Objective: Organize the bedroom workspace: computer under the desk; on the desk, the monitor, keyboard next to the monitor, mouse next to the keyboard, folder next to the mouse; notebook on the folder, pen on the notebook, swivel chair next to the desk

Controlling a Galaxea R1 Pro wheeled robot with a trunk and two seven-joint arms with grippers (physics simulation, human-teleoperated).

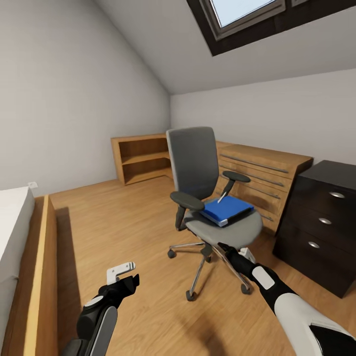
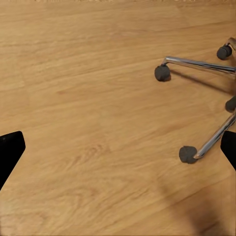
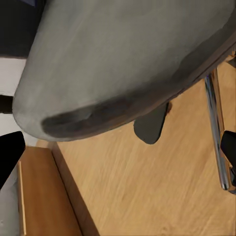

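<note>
The grey swivel chair (image 1: 195, 168) stands mid-room on the wood floor, its chrome base (image 2: 196, 64) and casters also in the left wrist view. A bright blue folder (image 1: 228, 210) lies on its seat, with a thin pale pen-like stick (image 1: 222, 197) on the folder's back edge. My right gripper (image 1: 228, 249) is open, just below the seat's front rim, and the right wrist view looks up at the seat's grey underside (image 3: 123, 64). My left gripper (image 1: 124, 278) hangs open over bare floor, left of the chair base. The desk's dark three-drawer pedestal (image 1: 319, 222) stands at the right.
A light wood cabinet with bar handles (image 1: 262, 170) runs along the far wall behind the chair, and an open wood shelf (image 1: 143, 158) fills the corner. A bed with a wooden side rail (image 1: 42, 267) lines the left. The sloped ceiling holds a skylight (image 1: 242, 12).
</note>
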